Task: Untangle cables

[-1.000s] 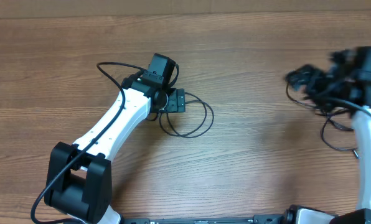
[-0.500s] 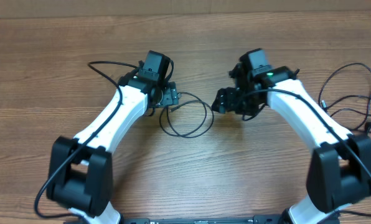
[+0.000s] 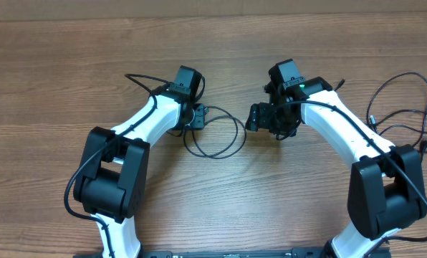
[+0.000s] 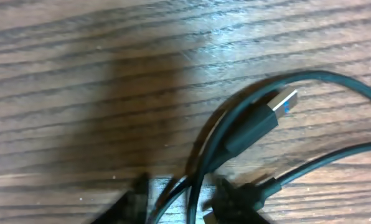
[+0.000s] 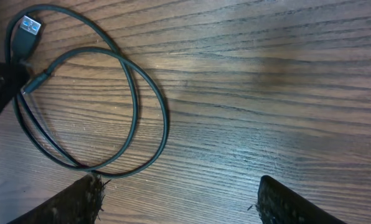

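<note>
Right wrist: right jaws wide, empty; left jaws straddle cables (image 4: 251,127), grip unclear.

The cables (image 5: 165,124) lay in two overlapping loops on the wooden table (image 5: 266,93), toward the upper left of the view, with a blue-tongued USB plug (image 5: 30,25) at the top corner. The right gripper (image 5: 182,205) showed only its two dark fingertips (image 5: 79,202), spread wide along the bottom edge, one just beside the loops' lowest curve.
</note>
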Controlling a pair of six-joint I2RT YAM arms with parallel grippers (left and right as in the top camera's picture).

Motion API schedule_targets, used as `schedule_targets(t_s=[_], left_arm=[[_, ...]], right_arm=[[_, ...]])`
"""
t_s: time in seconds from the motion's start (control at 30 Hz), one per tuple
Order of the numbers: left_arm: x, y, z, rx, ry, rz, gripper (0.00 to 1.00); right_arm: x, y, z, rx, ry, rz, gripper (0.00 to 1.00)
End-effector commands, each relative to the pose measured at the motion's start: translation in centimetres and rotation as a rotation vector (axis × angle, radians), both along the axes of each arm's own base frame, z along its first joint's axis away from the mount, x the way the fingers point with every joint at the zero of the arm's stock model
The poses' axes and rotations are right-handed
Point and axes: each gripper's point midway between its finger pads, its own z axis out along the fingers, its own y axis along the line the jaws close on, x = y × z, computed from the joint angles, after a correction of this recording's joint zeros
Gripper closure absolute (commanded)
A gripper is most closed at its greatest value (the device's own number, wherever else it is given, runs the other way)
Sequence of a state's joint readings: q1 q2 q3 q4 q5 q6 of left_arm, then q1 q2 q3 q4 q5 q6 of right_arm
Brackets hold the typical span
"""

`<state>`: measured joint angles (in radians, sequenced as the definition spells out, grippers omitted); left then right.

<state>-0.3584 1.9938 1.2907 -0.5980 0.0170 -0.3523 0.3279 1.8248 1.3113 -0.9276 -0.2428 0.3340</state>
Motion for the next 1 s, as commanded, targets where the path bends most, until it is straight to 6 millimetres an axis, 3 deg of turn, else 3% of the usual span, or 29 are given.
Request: schedule_targets(t_s=[0.0,0.1,0.3,0.47,0.57,0.7,0.97], left_arm=[[-0.5,-0.5,-0.6,-0.014,0.024,-0.036,0.83],[-0.7,-0.5,-0.6,-0.017,0.036,-0.038,0.95],[-0.7,-1.9,1.0,-0.097,0.02,-0.082,0.96],[0.0,-4.4,6.8,-0.245,-0.076,-0.154,0.96],[-0.7,-6.7,11.8,-0.384,-0.154,-0.283,0.96],[-1.6,-7.2,16.3,-0.447,-0.237,-0.322,0.96],[-3.1,-9.6,21.7,-0.638,-0.321,-0.439,0.96]], right_arm=[[0.9,-0.1,0.6,-0.008,-0.029,-0.013,0.23],[0.9,-0.1,0.6,-0.008,-0.028,-0.013,0.23],[0.8,-0.1,0.6,-0.007,-0.028,-0.012,0.23],[0.7,0.2,0.7,0.014,-0.021,-0.007,0.24],[0.8,0.6,0.9,0.033,-0.023,-0.004,0.24],[0.9,0.7,0.9,0.04,-0.028,-0.003,0.24],[1.4,1.7,1.3,0.094,-0.046,0.008,0.24]])
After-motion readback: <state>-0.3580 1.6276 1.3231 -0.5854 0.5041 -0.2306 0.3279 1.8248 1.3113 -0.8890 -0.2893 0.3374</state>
